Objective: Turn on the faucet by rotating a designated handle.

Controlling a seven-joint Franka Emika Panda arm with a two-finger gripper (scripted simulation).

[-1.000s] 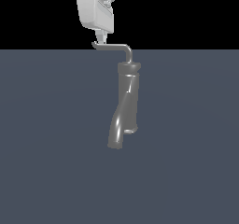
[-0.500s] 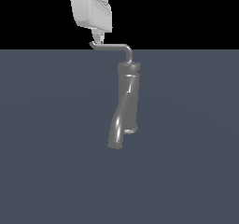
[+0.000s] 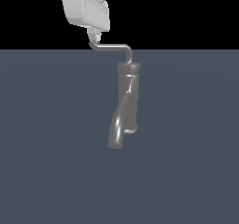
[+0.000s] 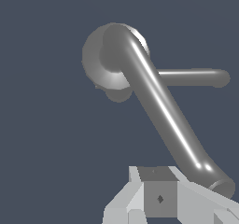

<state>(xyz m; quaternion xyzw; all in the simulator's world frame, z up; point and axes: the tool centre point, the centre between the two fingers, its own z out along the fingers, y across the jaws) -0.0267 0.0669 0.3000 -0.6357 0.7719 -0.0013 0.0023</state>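
Note:
The faucet (image 3: 127, 101) is a dark grey column with a ringed cap and a thick curved spout, standing mid-scene in the exterior view. Its handle (image 3: 112, 46) is a thin L-shaped rod running from the cap toward the exterior view's left and ending in a small upturned hook. My gripper (image 3: 94, 35) hangs right over that hook tip, touching or nearly touching it. In the wrist view the handle (image 4: 158, 101) runs from the cap (image 4: 100, 59) to just beside my gripper (image 4: 158, 204). The fingers look pressed together with nothing between them. The spout (image 4: 196, 77) shows beyond.
A flat dark blue-grey floor (image 3: 51, 162) spreads all around the faucet. Black background lies behind the gripper at the top of the exterior view.
My gripper has shifted a little toward the exterior view's left, and the handle's hook tip has moved slightly the same way. The faucet column has not moved.

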